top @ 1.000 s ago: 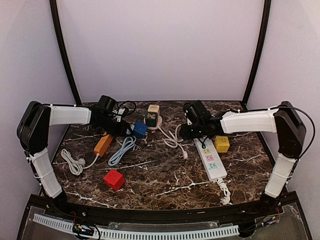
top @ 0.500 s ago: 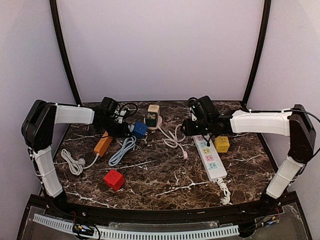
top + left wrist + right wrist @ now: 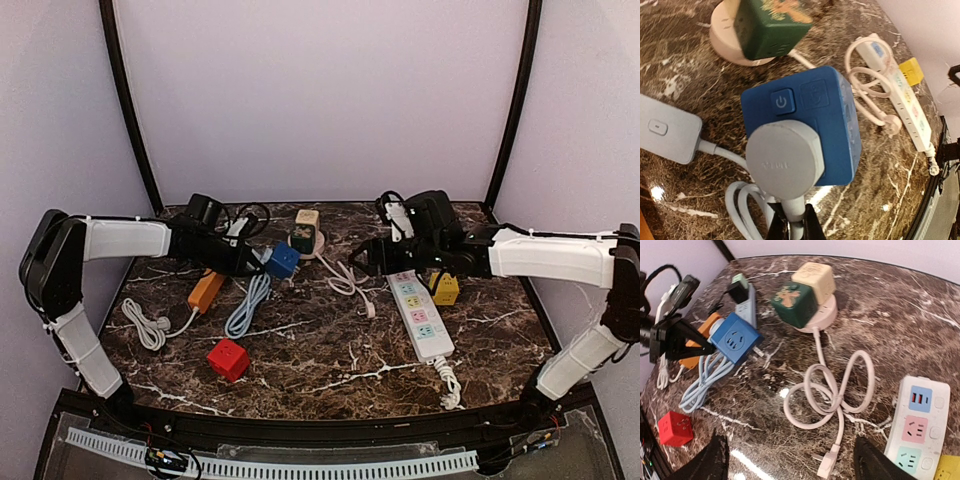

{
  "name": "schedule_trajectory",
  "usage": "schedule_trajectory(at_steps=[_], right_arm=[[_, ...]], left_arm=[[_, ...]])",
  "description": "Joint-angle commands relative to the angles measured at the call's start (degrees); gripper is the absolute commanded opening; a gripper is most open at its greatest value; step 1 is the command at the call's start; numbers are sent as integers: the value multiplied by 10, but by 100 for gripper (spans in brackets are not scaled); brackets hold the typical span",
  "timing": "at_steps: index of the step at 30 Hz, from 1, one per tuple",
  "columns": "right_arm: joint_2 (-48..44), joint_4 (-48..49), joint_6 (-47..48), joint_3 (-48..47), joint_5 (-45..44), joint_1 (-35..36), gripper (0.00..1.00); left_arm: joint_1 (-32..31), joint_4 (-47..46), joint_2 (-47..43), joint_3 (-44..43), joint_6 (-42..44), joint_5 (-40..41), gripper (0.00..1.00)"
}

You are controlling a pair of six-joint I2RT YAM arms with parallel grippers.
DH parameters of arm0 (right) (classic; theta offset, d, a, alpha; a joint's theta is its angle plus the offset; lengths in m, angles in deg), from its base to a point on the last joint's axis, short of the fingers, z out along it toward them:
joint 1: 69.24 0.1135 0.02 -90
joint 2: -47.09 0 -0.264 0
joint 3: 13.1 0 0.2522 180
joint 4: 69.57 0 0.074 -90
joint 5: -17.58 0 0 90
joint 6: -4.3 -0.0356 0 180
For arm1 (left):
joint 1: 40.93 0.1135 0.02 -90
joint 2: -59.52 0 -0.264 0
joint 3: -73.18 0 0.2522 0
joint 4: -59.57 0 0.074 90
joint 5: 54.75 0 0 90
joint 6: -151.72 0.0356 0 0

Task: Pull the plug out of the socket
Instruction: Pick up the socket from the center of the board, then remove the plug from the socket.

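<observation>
Left wrist view: left jaws pinch shut on round grey plug (image 3: 785,162), seated in blue cube socket (image 3: 832,125); wide, empty right jaws should brace it.

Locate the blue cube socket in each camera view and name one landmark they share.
Top external: blue cube socket left of centre.
Left wrist: centre of frame, grey plug on its face.
Right wrist: left of centre.
Shared landmark: green cube, near it in all three.
</observation>
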Motion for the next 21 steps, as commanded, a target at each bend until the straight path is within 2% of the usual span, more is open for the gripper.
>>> schedule_trajectory(at_steps=[1,5,11,15,21], right_arm=[[-37,88,31,45,112,2,84],[-43,97,54,46,126,21,91],[-21,69,139,-2,33,81,97],[11,33,190,-47,-39,111,99],[67,5,228,-88,-86,136,99]], left_arm=[[-5,-46,-87,10,45,-125,1],[-12,-49,-108,10,51,-171,1],[-29,-29,-104,-10,53,-216,1],[-58,8,-99,-24,76,-212,0],[-87,29,-98,-32,92,-203,1]])
